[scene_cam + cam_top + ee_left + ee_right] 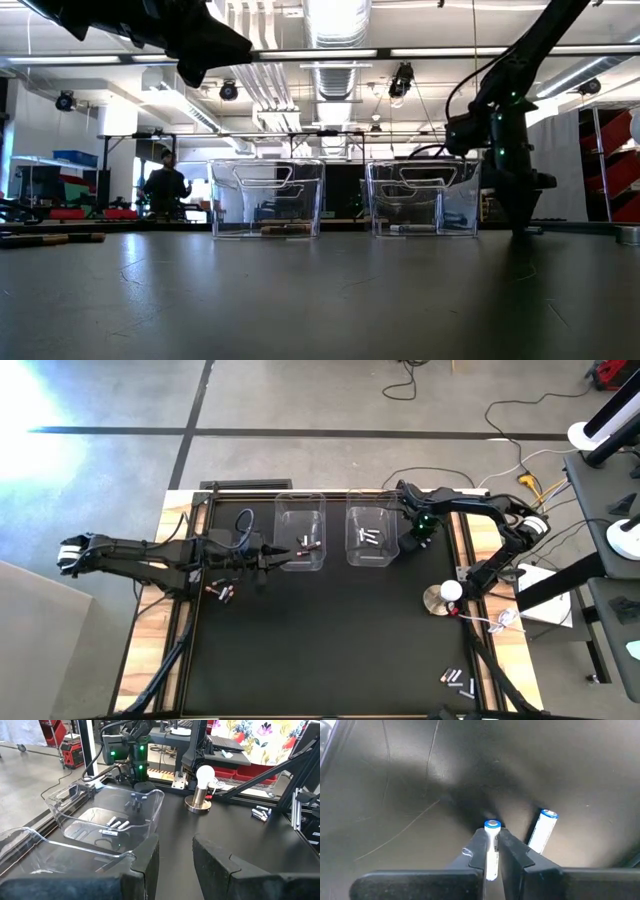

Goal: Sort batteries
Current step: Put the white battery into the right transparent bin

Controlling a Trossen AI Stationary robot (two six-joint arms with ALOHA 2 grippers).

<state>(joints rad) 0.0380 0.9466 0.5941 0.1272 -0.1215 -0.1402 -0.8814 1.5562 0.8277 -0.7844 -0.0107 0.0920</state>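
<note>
The right gripper (492, 851) is clamped on a white cylindrical battery with a blue tip (492, 847), near the black tabletop's (330, 640) far right corner. The left gripper (175, 862), jaws parted and empty, hovers above the clear plastic bin (300, 532).

Two bins (300, 530) (371, 534) side by side — batteries (370, 537) in both.

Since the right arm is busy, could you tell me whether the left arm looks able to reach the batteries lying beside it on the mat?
Probably yes: the dark batteries lie uncovered right beside the left gripper, whose jaws hold nothing.
</note>
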